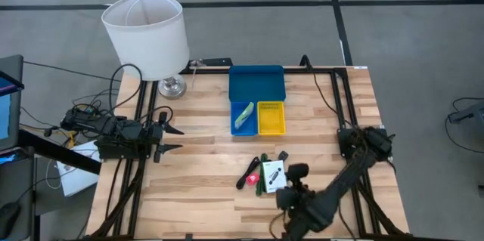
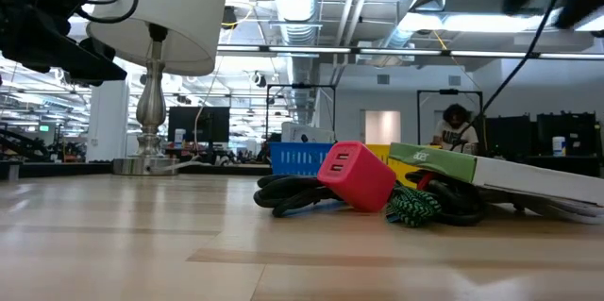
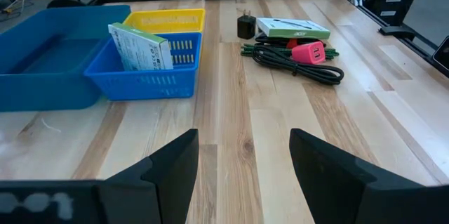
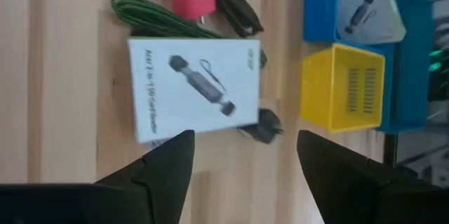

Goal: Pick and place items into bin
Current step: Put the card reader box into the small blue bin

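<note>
Right arm: we see it bent low over the near table edge, right gripper [image 4: 238,155] hovering above the white box [image 4: 193,87], fingers spread, empty.
Left arm: left gripper [image 1: 171,138] waits at the table's left side, fingers [image 3: 165,175] released, well apart from everything.
Pile: white box, red charger [image 2: 357,175] and cables [image 3: 298,66] lie together near the table's front, just beyond the right fingers.
Tray set: blue tray [image 1: 257,82] sits far centre; we find the green packet [image 1: 243,114] leaning in the small blue tray, beside the yellow tray [image 1: 271,118].
Hidden: the low view cuts off part of both grippers.
</note>
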